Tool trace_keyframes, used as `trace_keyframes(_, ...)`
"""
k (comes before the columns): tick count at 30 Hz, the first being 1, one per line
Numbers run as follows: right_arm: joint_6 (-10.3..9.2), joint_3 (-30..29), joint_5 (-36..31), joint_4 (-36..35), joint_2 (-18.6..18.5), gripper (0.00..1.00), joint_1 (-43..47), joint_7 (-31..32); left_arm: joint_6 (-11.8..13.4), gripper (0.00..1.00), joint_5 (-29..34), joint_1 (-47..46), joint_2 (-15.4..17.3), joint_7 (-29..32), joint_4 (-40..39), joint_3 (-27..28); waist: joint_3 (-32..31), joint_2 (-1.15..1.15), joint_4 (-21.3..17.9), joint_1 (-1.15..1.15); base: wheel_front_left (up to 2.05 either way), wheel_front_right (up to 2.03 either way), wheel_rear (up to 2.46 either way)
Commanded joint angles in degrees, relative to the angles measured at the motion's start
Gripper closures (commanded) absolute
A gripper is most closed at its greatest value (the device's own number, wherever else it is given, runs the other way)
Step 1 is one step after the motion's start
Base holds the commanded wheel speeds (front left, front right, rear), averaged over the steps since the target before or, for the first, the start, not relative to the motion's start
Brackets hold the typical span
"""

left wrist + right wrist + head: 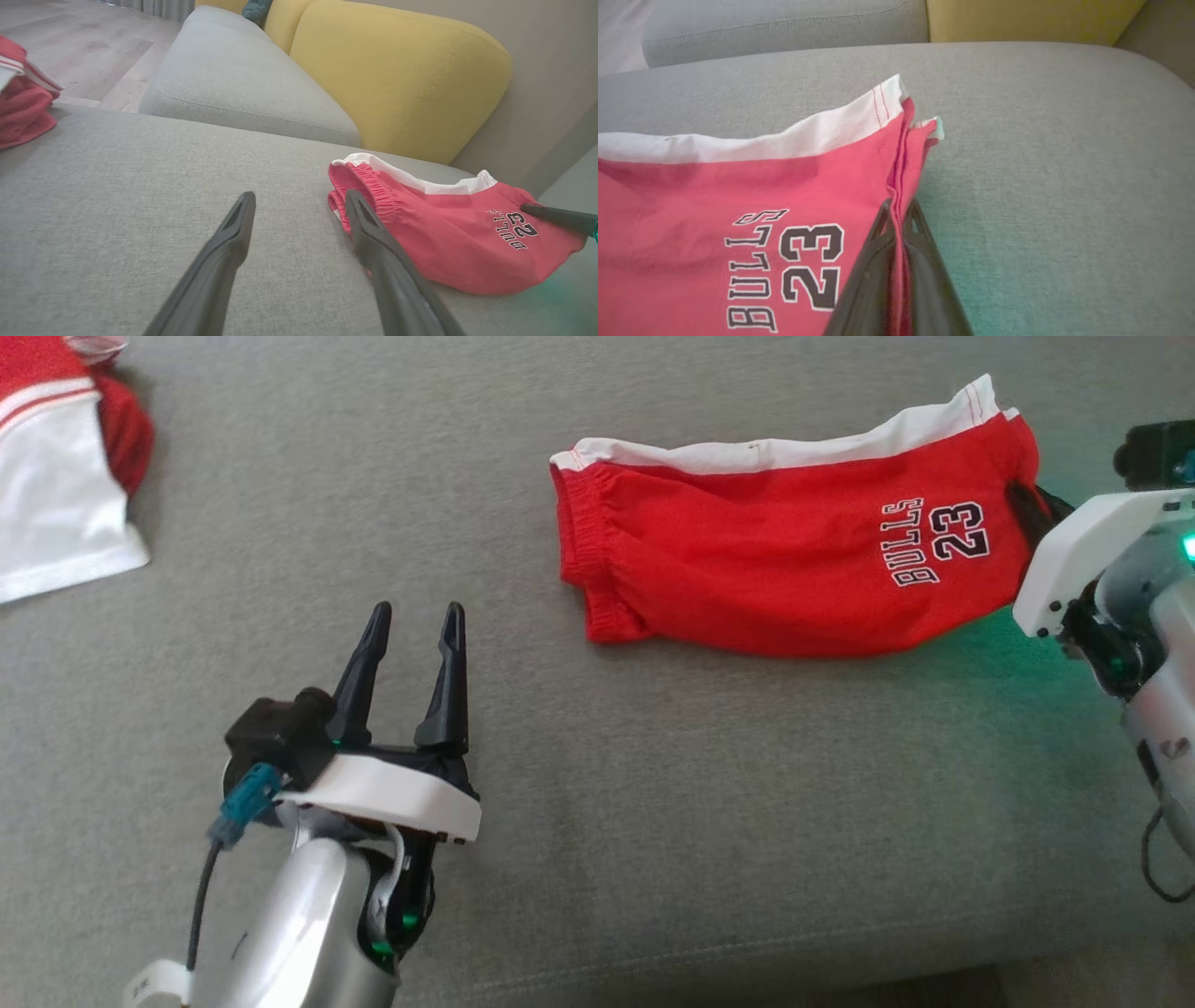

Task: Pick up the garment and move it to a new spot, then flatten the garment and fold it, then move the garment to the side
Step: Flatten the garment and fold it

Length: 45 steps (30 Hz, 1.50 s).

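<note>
Red Bulls shorts (pixel 775 569) lie on grey sofa seat (pixel 653 821). Right gripper (pixel 899 217): fingers pinched on the shorts' hem (number end). Left gripper (pixel 414 621): fingers wide, over the seat, apart from the shorts' waistband end.

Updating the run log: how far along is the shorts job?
Done: shorts look flat and folded in half on the cushion. In hand: right gripper is shut on their hem edge; left gripper open, clear of them. Left: likely another fold, then the move aside.
</note>
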Motion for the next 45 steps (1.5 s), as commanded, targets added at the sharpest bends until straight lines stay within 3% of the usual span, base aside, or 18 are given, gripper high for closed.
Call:
trace_keyframes(1, 0.37, 0.4, 0.9, -1.7, -0.7, 1.00, 0.3, -1.2, 0.0, 0.00, 0.7, -0.7, 0.4, -0.7, -1.5, 1.5, -0.5, 0.00, -1.0, 0.00, 0.00, 0.00, 0.00)
trace_keyframes(11, 0.37, 5.0, 2.6, -9.9, 2.5, 1.00, 1.3, -4.2, -0.4, 0.00, 0.2, 0.1, 0.4, -0.7, -0.7, 1.6, -2.8, 0.00, 0.6, 0.00, 0.00, 0.00, 0.00)
trace_keyframes(21, 0.37, 7.5, 5.9, -17.9, 8.9, 1.00, 3.4, -5.4, -0.5, 0.00, -0.3, 1.2, 0.3, -0.7, -1.2, 2.3, -5.0, 0.00, 4.2, 0.00, 0.00, 0.00, 0.00)
trace_keyframes(29, 0.37, 8.3, 7.3, -16.2, 14.7, 1.00, 4.3, -4.9, -0.4, 0.00, -0.8, 1.2, 0.1, -0.7, -1.3, 2.1, -4.5, 0.00, 7.8, 0.00, 0.00, 0.00, 0.00)
trace_keyframes(36, 0.37, 9.4, 7.6, -11.5, 17.5, 1.00, 4.2, -5.5, -0.4, 0.00, -1.1, 0.9, -0.1, -0.7, -1.3, 2.0, -4.0, 0.00, 9.5, 0.00, 0.00, 0.00, 0.00)
trace_keyframes(37, 0.37, 9.6, 7.7, -10.5, 18.0, 0.90, 4.0, -6.2, -0.3, 0.00, -1.2, 0.9, -0.1, -0.7, -1.3, 2.0, -4.0, 0.00, 9.5, 0.00, 0.00, 0.00, 0.00)
trace_keyframes(40, 0.37, 10.3, 8.8, -10.3, 18.7, 0.00, 4.0, -7.1, -0.3, 0.00, -1.4, 1.0, -0.2, -0.7, -1.2, 2.1, -3.9, 0.00, 9.2, 0.00, 0.00, 0.00, 0.00)
trace_keyframes(45, 0.37, 11.7, 9.4, -11.1, 18.4, 0.00, 4.0, -9.6, -0.4, 0.00, -1.6, 1.1, -0.2, -0.7, -1.0, 1.9, -4.2, 0.00, 7.9, 0.00, 0.00, 0.00, 0.00)
